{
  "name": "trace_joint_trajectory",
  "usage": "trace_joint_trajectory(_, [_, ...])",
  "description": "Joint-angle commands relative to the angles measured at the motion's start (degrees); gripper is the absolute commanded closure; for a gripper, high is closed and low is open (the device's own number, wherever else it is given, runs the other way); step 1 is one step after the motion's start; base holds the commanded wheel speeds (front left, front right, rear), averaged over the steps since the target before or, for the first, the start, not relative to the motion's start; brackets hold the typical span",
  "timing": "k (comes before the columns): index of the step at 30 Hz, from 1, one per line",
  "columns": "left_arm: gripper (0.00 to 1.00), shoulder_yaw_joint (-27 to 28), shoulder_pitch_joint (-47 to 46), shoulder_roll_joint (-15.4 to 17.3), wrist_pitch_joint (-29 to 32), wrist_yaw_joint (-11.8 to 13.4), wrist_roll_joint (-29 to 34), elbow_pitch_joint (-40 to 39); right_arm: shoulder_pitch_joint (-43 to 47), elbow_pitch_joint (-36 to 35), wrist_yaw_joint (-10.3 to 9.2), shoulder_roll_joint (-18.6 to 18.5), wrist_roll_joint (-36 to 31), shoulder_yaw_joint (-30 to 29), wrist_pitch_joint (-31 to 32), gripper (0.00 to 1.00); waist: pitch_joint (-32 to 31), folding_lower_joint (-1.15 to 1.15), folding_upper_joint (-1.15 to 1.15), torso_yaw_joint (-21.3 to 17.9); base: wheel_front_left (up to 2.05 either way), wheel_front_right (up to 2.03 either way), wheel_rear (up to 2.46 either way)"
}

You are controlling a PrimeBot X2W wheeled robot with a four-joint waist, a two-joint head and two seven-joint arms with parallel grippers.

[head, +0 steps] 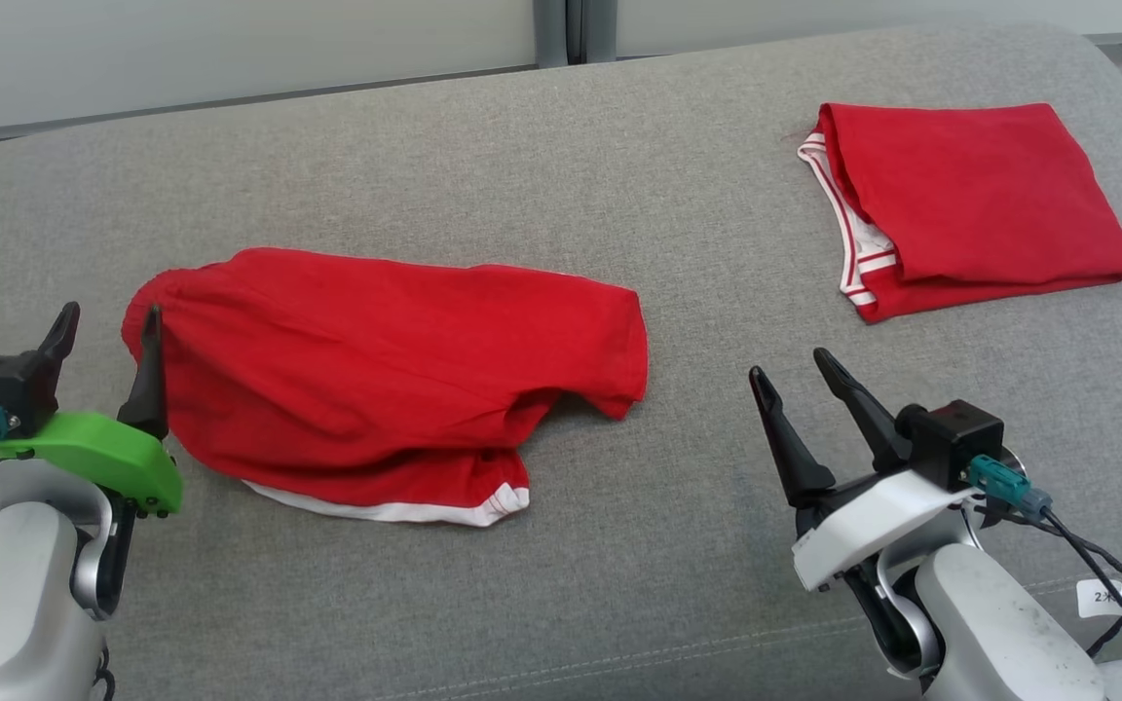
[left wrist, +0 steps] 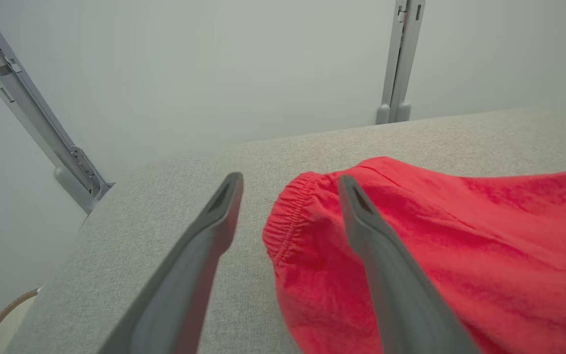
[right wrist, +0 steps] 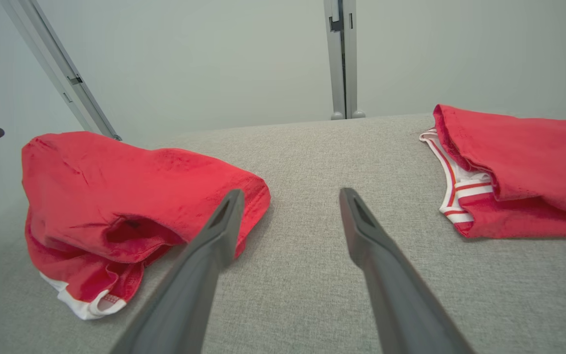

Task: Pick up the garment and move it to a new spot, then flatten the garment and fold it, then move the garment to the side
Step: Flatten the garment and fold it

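A red garment [head: 395,360] with a white-trimmed hem lies loosely folded on the grey fabric surface [head: 561,146], left of centre. Its gathered elastic waistband [left wrist: 288,216] points toward my left gripper [head: 108,355], which is open. One finger hovers in front of the waistband edge and the other hovers beside the cloth above bare fabric, seen close in the left wrist view [left wrist: 290,183]. My right gripper [head: 790,368] is open and empty, right of the garment [right wrist: 116,187], over bare surface [right wrist: 291,195].
A second red garment [head: 980,195] with red-and-white striped trim lies neatly folded at the back right [right wrist: 523,157]. Pale wall panels with a grey metal post [head: 561,29] stand behind the surface. Its front seam [head: 619,652] runs near me.
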Motion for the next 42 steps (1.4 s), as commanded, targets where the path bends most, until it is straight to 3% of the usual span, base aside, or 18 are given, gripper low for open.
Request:
trace_joint_trajectory(1, [0.00, 0.66, 0.97, -0.37, -0.13, -0.10, 0.64, -0.63, 0.18, -0.01, -0.03, 0.06, 0.03, 0.01, -0.16, 0.00, -0.28, 0.00, 0.00, 0.26, 0.00, 0.00, 0.00])
trace_joint_trajectory(10, [0.00, 11.82, 9.31, -4.91, -0.13, -0.68, 8.58, -13.51, 1.41, -0.20, -0.03, -0.34, 0.44, 0.84, -0.16, 0.00, -2.08, 0.00, 0.00, 2.09, 0.00, 0.00, 0.00])
trace_joint_trajectory(27, [0.00, 25.51, 28.55, -16.55, -0.07, -0.99, 17.61, -34.29, 2.69, -0.06, -0.03, -0.79, -0.78, 1.54, -0.16, 0.00, -4.26, 0.00, 0.00, 4.00, 0.00, 0.00, 0.00])
trace_joint_trajectory(34, [0.00, 27.02, 32.26, -16.43, -0.06, -1.49, 21.91, -31.74, 3.24, 0.70, -0.03, -0.93, -1.21, 1.86, -0.16, 0.00, -5.16, 0.00, 0.00, 5.22, 0.00, 0.00, 0.00])
trace_joint_trajectory(42, [0.00, 25.49, 30.84, -15.75, -0.06, -3.57, 21.75, -27.62, 3.24, 2.14, -0.03, -1.45, -0.35, 2.86, -0.16, 0.00, -5.57, 0.00, 0.00, 6.89, 0.00, 0.00, 0.00])
